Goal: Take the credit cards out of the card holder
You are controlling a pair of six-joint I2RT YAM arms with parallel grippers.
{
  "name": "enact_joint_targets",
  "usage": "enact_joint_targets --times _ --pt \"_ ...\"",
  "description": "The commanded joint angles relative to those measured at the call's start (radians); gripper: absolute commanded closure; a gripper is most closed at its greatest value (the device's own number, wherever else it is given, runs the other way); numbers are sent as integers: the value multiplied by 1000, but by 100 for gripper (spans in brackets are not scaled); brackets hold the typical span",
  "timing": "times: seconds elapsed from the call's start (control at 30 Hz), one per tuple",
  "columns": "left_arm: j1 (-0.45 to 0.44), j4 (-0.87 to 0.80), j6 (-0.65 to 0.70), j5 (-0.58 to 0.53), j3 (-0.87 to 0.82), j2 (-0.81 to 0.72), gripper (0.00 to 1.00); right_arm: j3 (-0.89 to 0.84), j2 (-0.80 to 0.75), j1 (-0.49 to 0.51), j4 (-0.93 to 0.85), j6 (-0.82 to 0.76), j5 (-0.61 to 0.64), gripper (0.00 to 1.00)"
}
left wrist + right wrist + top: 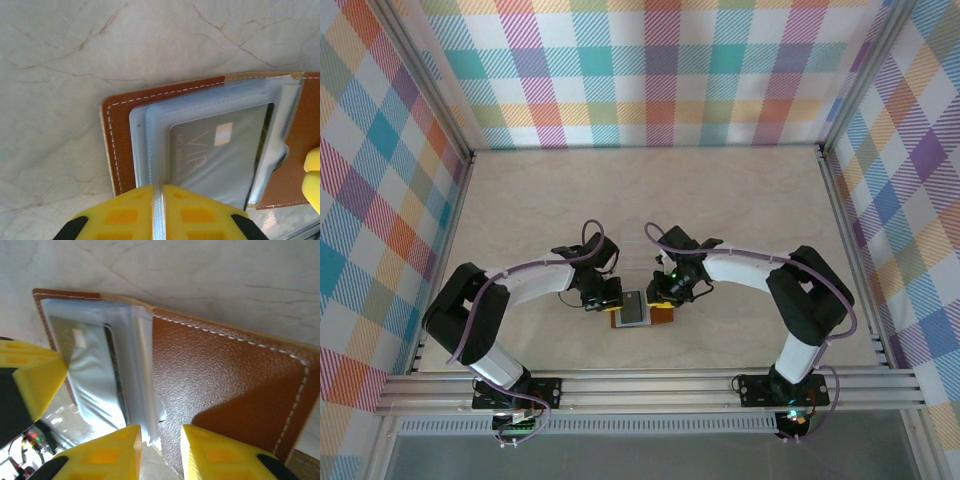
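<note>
Two yellow-fingered hands meet over a small brown leather folding card holder (pixel 642 312) in the top view. It lies open on the pale veined bench (pixel 650 200), near the front edge and between the two arms. The left hand (pixel 603 296) is at its left side and the right hand (pixel 665 293) at its right. Their fingers are too small here to judge.

In the left wrist view, the left hand (pixel 159 212) has its two yellow fingers (pixel 122 212) pressed together on the near edge of a pale grey-blue plastic pocket leaf (pixel 155 145), which stands thin between them. Beyond that leaf, a grey rectangular credit card (pixel 220 160) marked VIP, with a pale patch, sits inside a pocket of the card holder (pixel 120 130). The stitched brown cover lies flat on the bench (pixel 75 60). Two yellow fingertips (pixel 312 172) of the right hand show at the right edge, over the brown flap.

In the right wrist view, the right hand (pixel 161 452) has its fingers (pixel 220 457) a little apart. The corner of a pocket leaf (pixel 142 370) hangs in the gap, and nothing is clamped. The credit card (pixel 82 355) lies in the pocket to the left, and the card holder (pixel 225 385) spreads its brown flap to the right. A finger (pixel 30 375) of the left hand sits against the pocket's left side.
</note>
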Motion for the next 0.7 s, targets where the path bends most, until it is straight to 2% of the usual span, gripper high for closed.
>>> enact_joint_targets --times 0.0,0.17,0.43,0.53,0.67 --pt "8 28 19 32 -29 20 88 -21 10 0 -1 -15 57 74" --pt "9 9 23 17 -28 20 89 -36 1 0 41 11 23 79" --pt "9 -87 26 -24 25 -101 87 -38 -62 0 152 47 -61 79" --pt "8 -96 35 3 56 -84 86 -34 -52 0 195 46 -94 80" --pt "4 -76 33 29 62 -27 86 1 -6 -1 166 26 -108 77"
